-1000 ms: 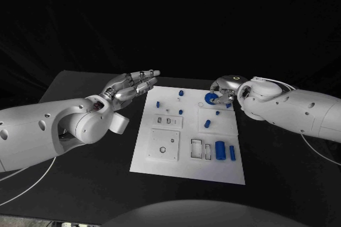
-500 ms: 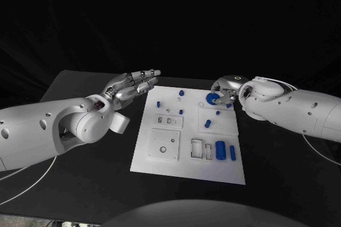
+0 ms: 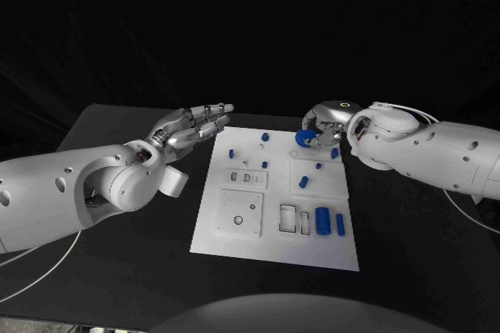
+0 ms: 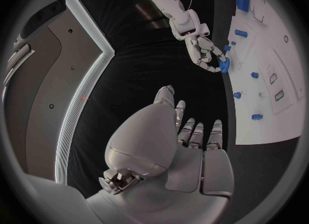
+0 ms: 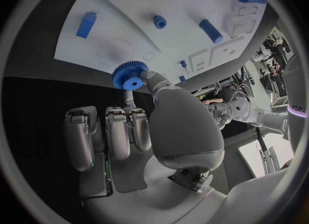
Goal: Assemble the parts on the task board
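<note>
I am pinching a blue gear (image 5: 129, 76) between the thumb and a fingertip of my right hand (image 5: 138, 131), while my other fingers (image 5: 116, 131) on that side are lying curled in beside each other, holding nothing. From the head view my right hand (image 3: 325, 125) is hanging over the far right part of the task board (image 3: 273, 239), with the gear (image 3: 304, 137) lifted clear of the white plate — in the wrist picture I am seeing bare board under it, with a faint round outline (image 5: 115, 52) just beyond its teeth.

My left hand (image 3: 195, 126) is hovering just off the board's far left corner, fingers stretched out and slightly apart, gripping nothing; the left wrist view is showing the same hand (image 4: 187, 147) flat and open, pointing toward the board's edge (image 4: 257, 131).

On the board itself several blue parts are sitting: a small peg (image 3: 266, 136) near the far edge, another small peg (image 3: 231, 153) left of it, a short cylinder (image 3: 304, 180) lying tilted near the middle, and two upright-looking longer pieces — one thick (image 3: 324, 219), one slimmer (image 3: 341, 224) — side by side near the right edge, next to a pair of rectangular slots (image 3: 295, 219). A square recessed block (image 3: 240, 212) with a hole is lying toward the near left.
</note>
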Robot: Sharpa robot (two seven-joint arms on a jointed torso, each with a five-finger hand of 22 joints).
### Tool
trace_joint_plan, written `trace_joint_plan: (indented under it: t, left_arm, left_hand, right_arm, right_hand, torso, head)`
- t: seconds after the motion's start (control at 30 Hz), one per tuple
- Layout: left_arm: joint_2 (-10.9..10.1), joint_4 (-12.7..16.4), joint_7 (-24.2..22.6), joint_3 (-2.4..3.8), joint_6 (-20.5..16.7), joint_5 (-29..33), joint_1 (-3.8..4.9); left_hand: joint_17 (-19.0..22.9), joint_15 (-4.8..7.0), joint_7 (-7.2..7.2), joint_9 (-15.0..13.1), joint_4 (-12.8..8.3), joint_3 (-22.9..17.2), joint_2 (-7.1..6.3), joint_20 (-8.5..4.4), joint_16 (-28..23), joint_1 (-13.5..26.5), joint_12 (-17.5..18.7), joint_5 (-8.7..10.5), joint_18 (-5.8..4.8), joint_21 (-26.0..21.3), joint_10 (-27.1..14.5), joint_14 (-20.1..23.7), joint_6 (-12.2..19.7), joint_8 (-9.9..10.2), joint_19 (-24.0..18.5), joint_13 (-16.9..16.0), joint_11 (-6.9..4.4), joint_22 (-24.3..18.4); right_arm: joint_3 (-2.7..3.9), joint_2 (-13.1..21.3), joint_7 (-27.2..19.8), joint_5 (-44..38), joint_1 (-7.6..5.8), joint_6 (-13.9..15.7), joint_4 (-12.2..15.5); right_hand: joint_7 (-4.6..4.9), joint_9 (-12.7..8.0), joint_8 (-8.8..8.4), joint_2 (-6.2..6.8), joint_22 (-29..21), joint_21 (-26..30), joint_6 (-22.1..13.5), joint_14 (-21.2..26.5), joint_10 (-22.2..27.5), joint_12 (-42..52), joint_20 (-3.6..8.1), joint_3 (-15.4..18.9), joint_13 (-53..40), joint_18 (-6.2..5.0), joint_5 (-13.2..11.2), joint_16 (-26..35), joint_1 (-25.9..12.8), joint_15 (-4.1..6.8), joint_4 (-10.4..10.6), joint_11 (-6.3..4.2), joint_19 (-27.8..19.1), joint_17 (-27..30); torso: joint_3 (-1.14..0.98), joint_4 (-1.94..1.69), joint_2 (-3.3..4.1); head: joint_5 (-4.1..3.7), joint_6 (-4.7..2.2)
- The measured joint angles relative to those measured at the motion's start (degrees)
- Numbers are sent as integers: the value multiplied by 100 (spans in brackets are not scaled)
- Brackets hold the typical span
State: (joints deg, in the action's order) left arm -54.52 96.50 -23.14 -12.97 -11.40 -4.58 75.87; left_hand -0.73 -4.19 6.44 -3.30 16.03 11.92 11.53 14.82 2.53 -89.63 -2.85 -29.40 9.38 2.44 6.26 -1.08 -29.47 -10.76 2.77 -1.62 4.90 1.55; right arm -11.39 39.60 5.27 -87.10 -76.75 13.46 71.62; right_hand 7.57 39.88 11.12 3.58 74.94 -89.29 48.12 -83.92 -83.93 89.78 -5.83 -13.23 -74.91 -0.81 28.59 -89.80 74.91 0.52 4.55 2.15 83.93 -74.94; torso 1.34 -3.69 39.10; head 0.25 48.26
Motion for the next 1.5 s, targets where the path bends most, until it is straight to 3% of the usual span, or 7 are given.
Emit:
trace_joint_plan:
  t: [0.4,0.77,1.13,1.4,1.5]
  left_arm:
    - [23,-9,19,0,8,-1,0]
    - [42,-4,37,0,13,-1,0]
    - [33,12,56,2,14,-2,2]
    - [9,44,66,2,14,-2,4]
    - [7,47,67,2,14,-6,4]
  left_hand:
    - [1,0,0,0,0,0,0,21,0,0,0,0,-1,0,0,0,0,0,21,1,0,0]
    - [1,0,0,0,0,0,0,21,0,0,0,0,-1,0,0,0,0,0,21,1,0,0]
    - [-4,0,0,-4,-1,-33,0,21,0,0,0,0,-1,22,0,0,0,0,21,1,0,0]
    - [-4,0,-1,-4,-1,-33,0,21,0,0,0,0,0,22,0,0,0,1,21,1,0,0]
    - [-3,0,-1,-4,-1,-33,0,21,0,0,0,0,-1,22,0,0,0,1,21,1,0,0]
  right_arm:
    - [1,-430,-1,27,-51,-101,27]
    - [8,-1026,-55,53,-49,-249,-328]
    - [15,-1438,-137,111,87,-323,-727]
    - [19,-1587,-162,119,146,-385,-924]
    - [22,-1613,-165,114,160,-413,-969]
  right_hand:
    - [0,4,-6,1,-1,0,0,0,0,0,0,2,0,0,-66,0,-1,0,1,0,0,1]
    - [-1,35,-34,1,-2,0,0,0,0,0,0,-16,1,0,-78,0,-1,0,20,0,0,1]
    - [-2,133,-119,1,-2,0,0,0,-21,0,0,-40,1,0,-102,0,-1,0,-3,21,0,2]
    - [-26,190,-312,32,-2,0,2,-21,0,0,-25,-107,1,0,-151,0,-32,-21,2,41,18,3]
    - [0,11,-500,59,-3,23,-178,0,-22,0,-43,-166,1,-1,-214,0,-59,-42,24,63,-1,3]
  torso:
    - [-3,-6,1]
    - [-5,-11,9]
    - [-4,-10,9]
    - [-3,-6,10]
    - [-2,-4,10]
  head:
    - [-16,2]
    - [-40,13]
    - [-42,40]
    - [-28,62]
    - [-25,73]
